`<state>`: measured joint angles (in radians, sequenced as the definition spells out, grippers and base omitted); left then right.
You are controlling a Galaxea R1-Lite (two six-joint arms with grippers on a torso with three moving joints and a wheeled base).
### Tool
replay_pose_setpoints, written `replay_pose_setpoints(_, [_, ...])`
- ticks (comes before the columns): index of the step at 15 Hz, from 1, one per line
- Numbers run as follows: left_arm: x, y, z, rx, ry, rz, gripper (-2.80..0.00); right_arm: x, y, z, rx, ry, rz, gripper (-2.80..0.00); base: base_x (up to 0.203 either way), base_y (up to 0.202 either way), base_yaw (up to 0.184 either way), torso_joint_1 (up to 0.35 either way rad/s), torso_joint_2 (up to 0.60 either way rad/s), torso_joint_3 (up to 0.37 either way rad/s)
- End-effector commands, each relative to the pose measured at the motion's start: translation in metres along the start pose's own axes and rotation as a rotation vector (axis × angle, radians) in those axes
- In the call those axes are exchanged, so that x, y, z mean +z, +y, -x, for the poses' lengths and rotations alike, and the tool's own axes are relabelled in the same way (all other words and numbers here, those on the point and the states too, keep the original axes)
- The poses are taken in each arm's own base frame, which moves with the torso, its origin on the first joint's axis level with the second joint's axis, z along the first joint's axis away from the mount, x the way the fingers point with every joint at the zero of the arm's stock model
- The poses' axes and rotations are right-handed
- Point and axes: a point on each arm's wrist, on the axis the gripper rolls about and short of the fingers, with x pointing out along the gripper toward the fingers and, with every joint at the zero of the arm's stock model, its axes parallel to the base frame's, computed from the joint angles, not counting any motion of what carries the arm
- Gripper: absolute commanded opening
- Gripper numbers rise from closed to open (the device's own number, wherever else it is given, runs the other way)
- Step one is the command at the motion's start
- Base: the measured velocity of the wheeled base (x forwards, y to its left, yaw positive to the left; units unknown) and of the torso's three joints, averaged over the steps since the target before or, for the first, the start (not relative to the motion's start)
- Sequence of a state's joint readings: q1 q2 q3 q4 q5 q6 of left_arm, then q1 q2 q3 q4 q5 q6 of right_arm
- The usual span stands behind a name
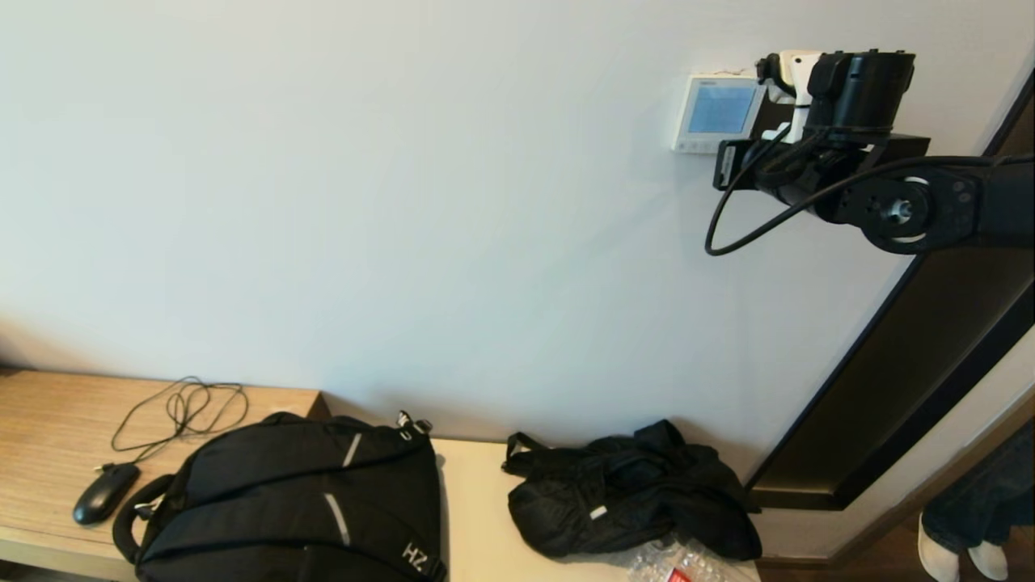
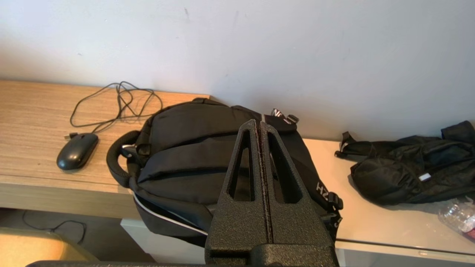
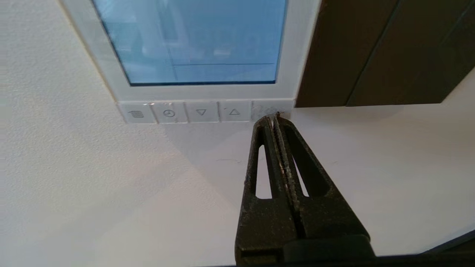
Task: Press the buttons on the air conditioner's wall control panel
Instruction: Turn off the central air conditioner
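Observation:
The white wall control panel (image 1: 718,113) with its light-blue screen (image 3: 193,40) hangs on the wall at the upper right. Its buttons (image 3: 185,112) form a row under the screen, marked with a list, a clock, a down arrow and an up arrow. A fifth, worn button (image 3: 261,108) ends the row. My right gripper (image 3: 274,117) is shut, and its tips sit at that fifth button. In the head view the wrist (image 1: 857,97) hides the fingers. My left gripper (image 2: 258,124) is shut and empty, held level short of a black backpack (image 2: 185,148).
A dark plate (image 3: 371,52) adjoins the panel on the side of the fifth button. A dark door frame (image 1: 906,380) runs down the right. On the bench (image 1: 48,420) lie a black mouse (image 1: 105,493) with its cord, the backpack (image 1: 299,493) and a crumpled black bag (image 1: 631,493).

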<state>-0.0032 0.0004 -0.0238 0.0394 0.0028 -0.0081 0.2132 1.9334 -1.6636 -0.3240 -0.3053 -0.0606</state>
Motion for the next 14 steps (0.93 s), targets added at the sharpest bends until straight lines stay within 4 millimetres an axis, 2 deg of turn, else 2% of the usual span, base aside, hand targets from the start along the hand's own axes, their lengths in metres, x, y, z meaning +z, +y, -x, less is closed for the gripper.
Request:
replay_pose_setpoints(1, [0.000, 0.000, 0.000, 0.000, 0.001, 0.000, -2.80, 0.000, 0.001, -0.001, 0.000, -0.001, 0.000, -2.80, 0.000, 0.000, 0.000, 0.000, 0.00, 0.000])
replay_pose_setpoints(8, [0.000, 0.000, 0.000, 0.000, 0.001, 0.000, -2.80, 0.013, -0.008, 0.015, -0.007, -0.022, -0.007, -2.80, 0.000, 0.000, 0.000, 0.000, 0.00, 0.000])
replay_pose_setpoints(11, [0.000, 0.000, 0.000, 0.000, 0.000, 0.000, -2.80, 0.024, -0.012, 0.036, 0.001, -0.040, -0.013, -2.80, 0.000, 0.000, 0.000, 0.000, 0.00, 0.000])
replay_pose_setpoints(14, [0.000, 0.000, 0.000, 0.000, 0.001, 0.001, -2.80, 0.034, -0.015, 0.066, 0.019, -0.052, -0.021, -2.80, 0.000, 0.000, 0.000, 0.000, 0.00, 0.000])
